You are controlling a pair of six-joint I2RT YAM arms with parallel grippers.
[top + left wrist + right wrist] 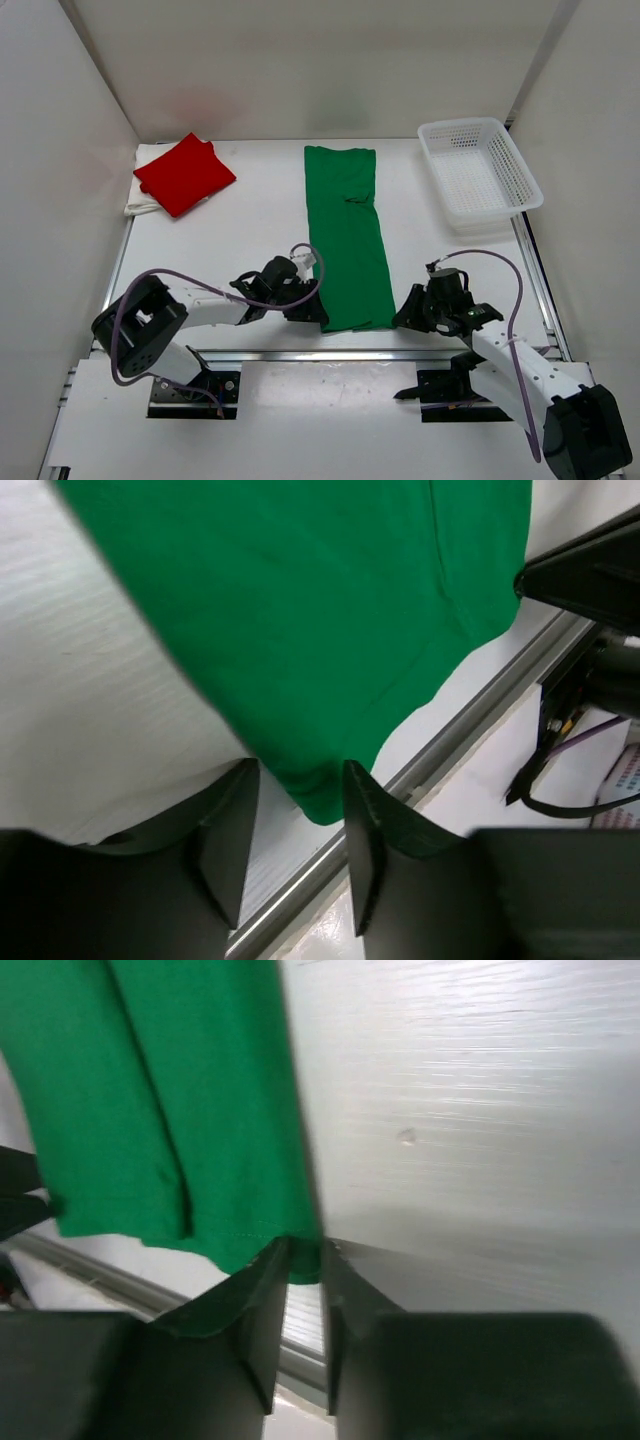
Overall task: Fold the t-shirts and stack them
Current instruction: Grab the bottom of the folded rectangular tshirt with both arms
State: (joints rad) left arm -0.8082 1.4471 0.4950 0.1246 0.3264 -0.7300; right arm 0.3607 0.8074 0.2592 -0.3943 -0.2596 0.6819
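The green t-shirt (345,240), folded into a long strip, lies mid-tabletop (250,220), its hem at the near edge, with open room on both sides. The left hand (297,800) is spread around one corner. The right hand's (305,1260) fingers sit close about the other, grip unclear. Far left, the red t-shirt (185,175) hides most of the cream-white t-shirt (140,205).

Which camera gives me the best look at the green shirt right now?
Top external: the whole green shirt lies there as a long folded strip. Left wrist shows only its near end, with both corners; right wrist too.
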